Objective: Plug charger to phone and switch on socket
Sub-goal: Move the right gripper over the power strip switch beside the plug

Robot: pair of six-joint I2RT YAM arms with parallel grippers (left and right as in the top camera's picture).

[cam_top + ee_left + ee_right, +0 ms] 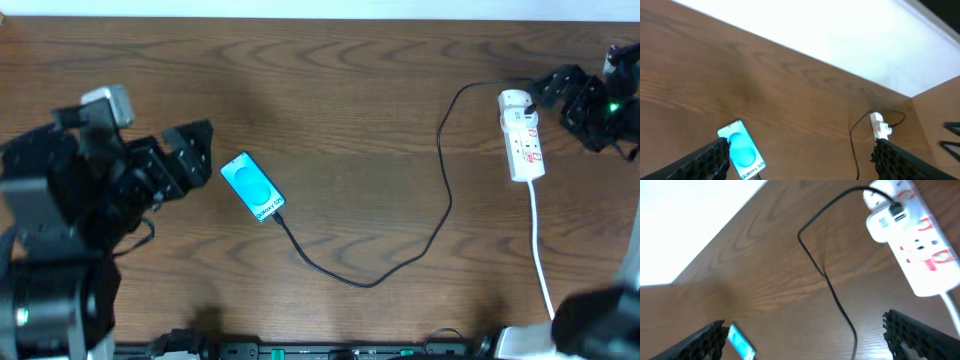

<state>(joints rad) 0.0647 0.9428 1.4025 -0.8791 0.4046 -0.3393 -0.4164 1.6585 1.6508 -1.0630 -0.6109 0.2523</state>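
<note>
Phone (252, 186) diagonal, charger (447, 200) at its lower-right end, left end effector (800, 150) apart, right end effector (804, 325) apart

**Brown wooden bench, three things lying on it**

The bench (360, 100) is dark wood with a bold grain. Left of centre the phone (252, 186) lies flat and askew, turquoise screen up. The charger (450, 200), a thin black cable, meets the phone's lower end, sags toward the front edge, then curves up to the rounded end of the socket (522, 135) at the right. The socket's white cord (540, 260) trails toward the front.
</note>
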